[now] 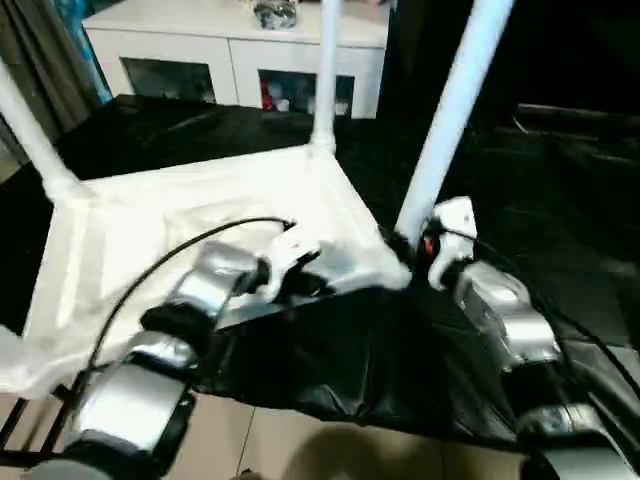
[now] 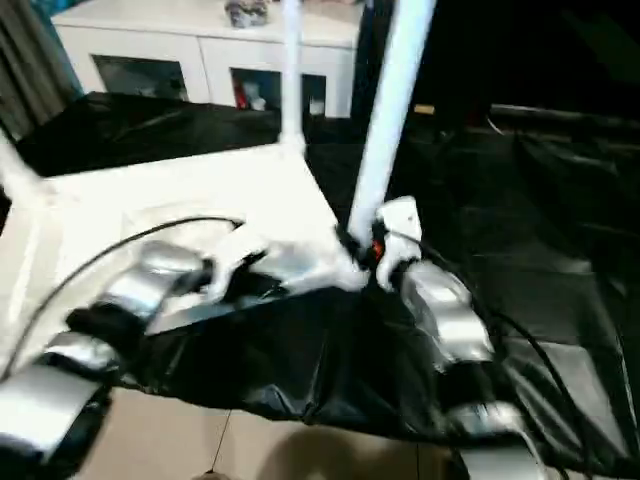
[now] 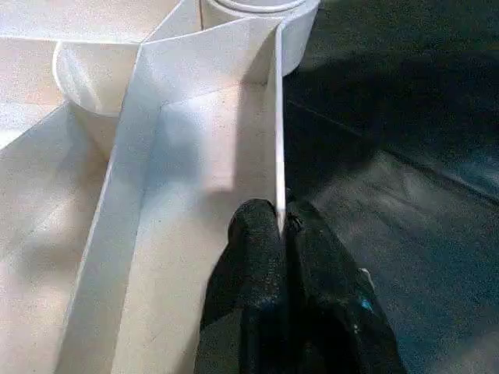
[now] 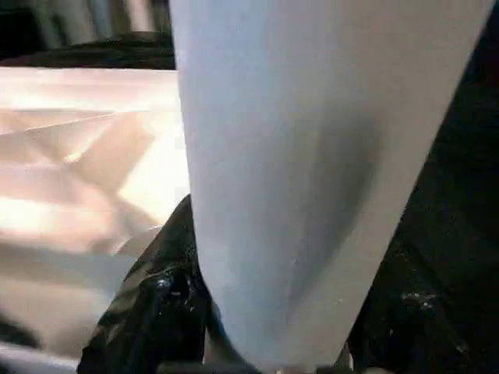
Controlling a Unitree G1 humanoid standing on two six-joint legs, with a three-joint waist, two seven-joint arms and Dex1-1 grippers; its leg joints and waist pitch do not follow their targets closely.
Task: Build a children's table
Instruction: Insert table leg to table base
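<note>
The white tabletop (image 1: 170, 240) lies upside down on a black-covered surface, its ribbed underside facing up. Three white legs stand in its corner sockets: one at the far corner (image 1: 325, 80), one at the left corner (image 1: 30, 135), and a near-right leg (image 1: 450, 120). My left gripper (image 3: 282, 234) is shut on the tabletop's thin side wall (image 3: 277, 140) close to a corner socket (image 3: 257, 19). My right gripper (image 1: 415, 250) is shut on the near-right leg (image 4: 312, 179) just above its socket, with a black finger (image 4: 156, 304) beside the tube.
A white cabinet with glass doors (image 1: 240, 60) stands behind the work surface. Black sheeting (image 1: 540, 190) covers the surface to the right and hangs over its near edge. Beige floor tiles (image 1: 290, 440) show below. A grey curtain (image 1: 40, 50) hangs at the far left.
</note>
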